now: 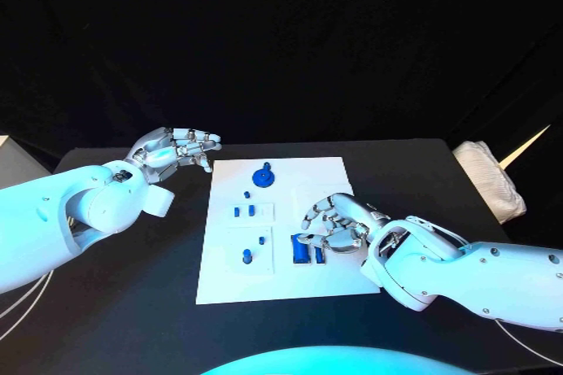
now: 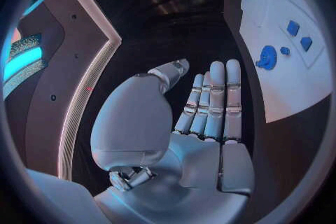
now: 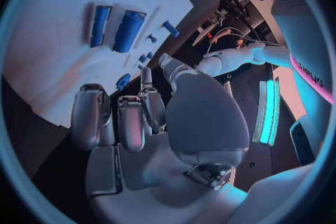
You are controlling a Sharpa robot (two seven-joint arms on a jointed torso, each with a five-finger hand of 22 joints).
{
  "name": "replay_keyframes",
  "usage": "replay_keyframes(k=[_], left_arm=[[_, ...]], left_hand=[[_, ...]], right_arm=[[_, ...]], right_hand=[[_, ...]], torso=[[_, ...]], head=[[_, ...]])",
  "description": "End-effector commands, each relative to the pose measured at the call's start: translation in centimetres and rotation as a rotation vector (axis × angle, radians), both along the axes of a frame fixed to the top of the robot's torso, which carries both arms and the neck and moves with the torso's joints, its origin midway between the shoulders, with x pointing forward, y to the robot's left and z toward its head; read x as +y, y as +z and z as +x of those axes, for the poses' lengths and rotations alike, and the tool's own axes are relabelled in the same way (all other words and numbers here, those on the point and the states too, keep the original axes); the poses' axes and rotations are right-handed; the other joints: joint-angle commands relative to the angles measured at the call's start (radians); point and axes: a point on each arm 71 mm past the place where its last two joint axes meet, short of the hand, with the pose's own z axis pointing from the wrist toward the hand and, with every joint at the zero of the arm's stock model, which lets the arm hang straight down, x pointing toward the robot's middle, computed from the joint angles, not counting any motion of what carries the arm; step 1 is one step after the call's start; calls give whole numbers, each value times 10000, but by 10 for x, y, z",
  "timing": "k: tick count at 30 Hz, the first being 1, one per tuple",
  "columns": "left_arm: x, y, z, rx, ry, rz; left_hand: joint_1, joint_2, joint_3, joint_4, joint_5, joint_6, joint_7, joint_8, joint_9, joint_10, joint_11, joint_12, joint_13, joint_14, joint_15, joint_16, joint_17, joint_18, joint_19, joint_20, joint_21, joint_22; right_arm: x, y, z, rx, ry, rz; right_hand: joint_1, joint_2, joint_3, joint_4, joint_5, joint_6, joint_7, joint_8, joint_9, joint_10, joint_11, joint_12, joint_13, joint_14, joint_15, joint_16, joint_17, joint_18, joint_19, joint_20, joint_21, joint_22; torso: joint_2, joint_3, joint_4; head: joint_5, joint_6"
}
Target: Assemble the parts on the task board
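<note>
Parts are lying closest to the right hand (image 1: 334, 224), which is hovering over the near right portion of the task board (image 1: 329, 287) with its fingers curled partway and apart, gripping nothing that I can make out. Just beside those fingers, toward the robot's left, a blue cylinder (image 1: 302, 250) and a slimmer blue bar (image 1: 319, 252) are sitting side by side in a shallow recess, their long axes running near to far along the board; in the right wrist view the same cylinder (image 3: 129, 30) and bar (image 3: 100, 26) are lying parallel ahead of the fingertips, not touching them. That gap, sideways from the hand to the cylinder, is in my judgement what any grasp of it would depend on, and the right hand is plainly the nearer one. Farther left on the board a small blue peg (image 1: 247, 255) is standing in a square pocket, and beyond it two small blue pieces (image 1: 247, 210) are resting in another pocket. Farther still, near the board's far edge, a round blue knob (image 1: 264, 177) is sitting alone. Beyond the board's far left corner, off the plate and over the black table (image 1: 141, 310), the left hand (image 1: 178, 153) is hanging with its fingers loosely bent and holding nothing, well apart from every part.
</note>
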Motion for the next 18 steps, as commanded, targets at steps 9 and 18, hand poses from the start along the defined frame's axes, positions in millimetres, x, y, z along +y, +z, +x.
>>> replay_keyframes(k=[9,18], left_arm=[[3,-11,0,-154,572,-666],[3,-23,9,-736,1795,-1229]], left_hand=[[-37,35,-25,183,23,-93,9,95,-12,-50,-4,172,-31,-533,79,-434,-188,44,-255,61,-512,-269],[245,-254,162,169,-202,320,-302,275,32,1137,-76,-735,-347,-722,129,-3511,-1305,18,-509,176,-1784,-1042]], right_arm=[[-28,6,45,-106,-923,2981],[-51,6,113,479,-2091,5326]], right_hand=[[574,98,235,-213,314,-455,278,-370,-83,-1664,331,-3186,-281,8,306,-1346,-816,770,-838,318,-4089,775],[799,-226,1528,-252,404,-1244,822,-488,-269,-4526,1066,-9540,-6016,-4269,1131,-8480,-6546,1356,-4098,1157,-11660,-3363]], torso=[[-360,-140,-148],[-638,-109,-155]], head=[[96,281],[185,963]])
